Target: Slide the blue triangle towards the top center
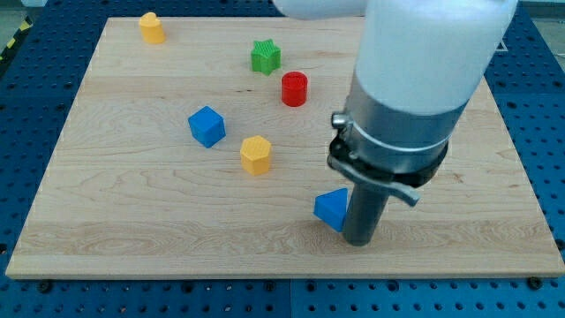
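The blue triangle [331, 208] lies on the wooden board [132, 212] at the view's lower middle-right. My tip [359, 240] is down on the board right beside the triangle, on its right and slightly below, touching or nearly touching it. The arm's white and grey body rises from the rod to the view's top right and hides the board behind it.
A blue cube [207, 125] and a yellow hexagonal block [255, 155] sit left of centre. A red cylinder [294, 88] and a green star [265, 56] stand near the top centre. A yellow block [152, 27] is at the top left corner.
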Controlling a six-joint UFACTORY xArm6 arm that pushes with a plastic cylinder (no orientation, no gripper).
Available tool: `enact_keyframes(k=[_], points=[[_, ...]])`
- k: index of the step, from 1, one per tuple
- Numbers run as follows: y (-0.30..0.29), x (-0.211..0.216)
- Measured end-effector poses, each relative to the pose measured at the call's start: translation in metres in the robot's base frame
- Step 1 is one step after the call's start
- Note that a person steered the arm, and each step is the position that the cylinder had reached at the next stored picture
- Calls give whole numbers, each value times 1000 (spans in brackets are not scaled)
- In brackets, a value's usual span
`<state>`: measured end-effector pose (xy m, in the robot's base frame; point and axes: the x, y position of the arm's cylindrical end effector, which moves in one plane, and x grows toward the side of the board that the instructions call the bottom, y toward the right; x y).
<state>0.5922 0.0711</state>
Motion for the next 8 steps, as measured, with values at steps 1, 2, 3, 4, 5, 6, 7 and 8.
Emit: enact_keyframes(k=[1,2,3,4,5,6,7,8], points=[[-6,5],[-39,5],[-47,5],[-39,-1],[-32,-18],[-21,-29],[-2,-29],[4,-29]])
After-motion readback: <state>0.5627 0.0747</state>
